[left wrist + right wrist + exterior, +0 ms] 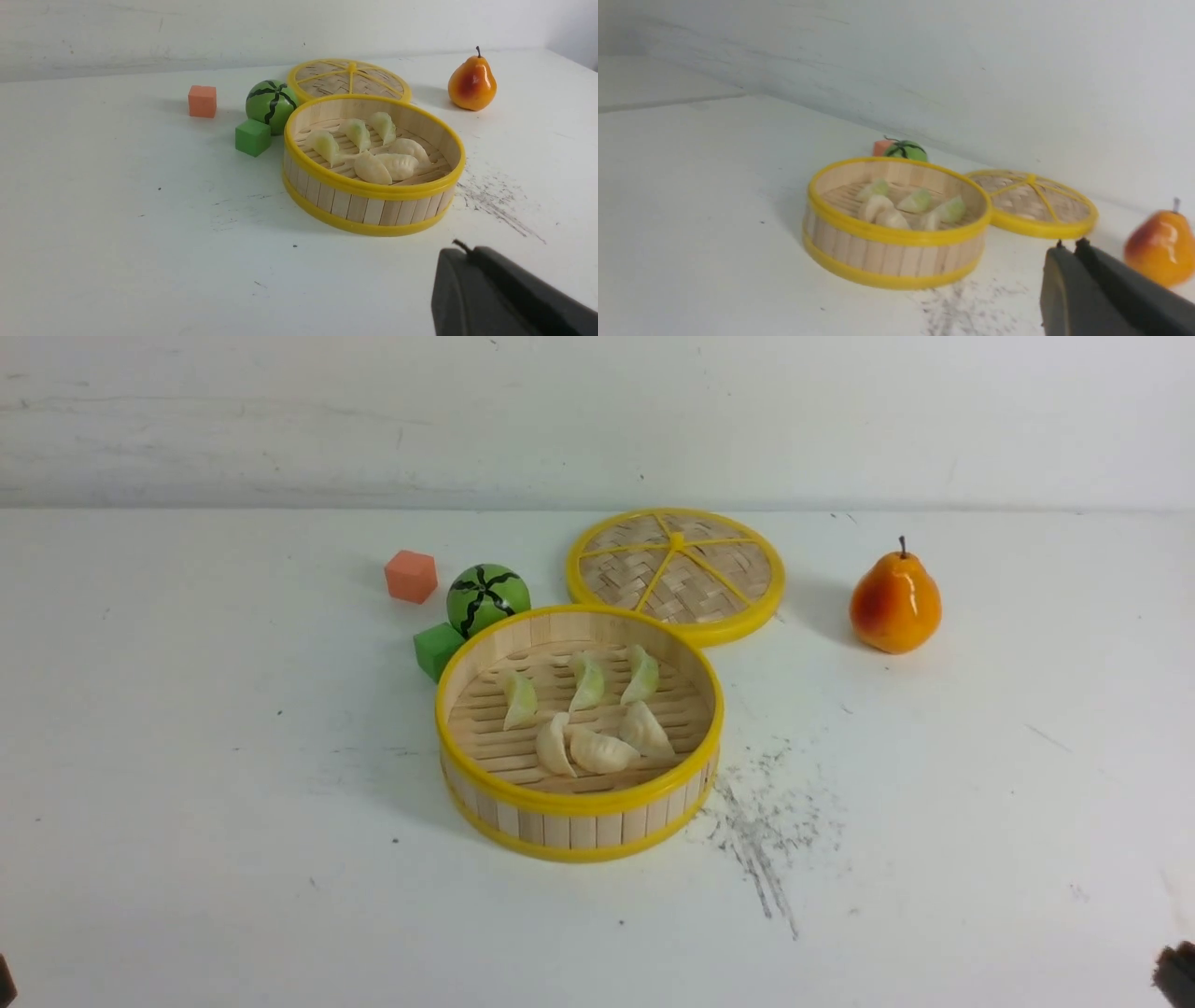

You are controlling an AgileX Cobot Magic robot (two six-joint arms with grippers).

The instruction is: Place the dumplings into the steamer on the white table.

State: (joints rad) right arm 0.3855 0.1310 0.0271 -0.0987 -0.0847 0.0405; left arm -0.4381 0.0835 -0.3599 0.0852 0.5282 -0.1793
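The steamer point(579, 800) stands in the middle of the white table point(233, 803), its lid off. Several dumplings lie on its slatted floor: three pale green ones point(588, 681) at the back and three cream ones point(600, 751) in front. They also show in the left wrist view, dumplings point(373, 169) inside the steamer point(373, 190), and in the right wrist view, dumplings point(878, 205) inside the steamer point(896, 235). My left gripper point(467, 249) is shut and empty, well short of the basket. My right gripper point(1069, 245) is likewise shut with nothing in it. In the front view only dark slivers of them show at the bottom corners.
The flat woven lid point(676, 569) lies on the table behind the steamer. An orange pear point(894, 602) stands at the right. A watermelon ball point(487, 597), a green cube point(436, 649) and an orange cube point(411, 576) sit to the steamer's back left. Grey scratch marks point(761, 831) lie right of it.
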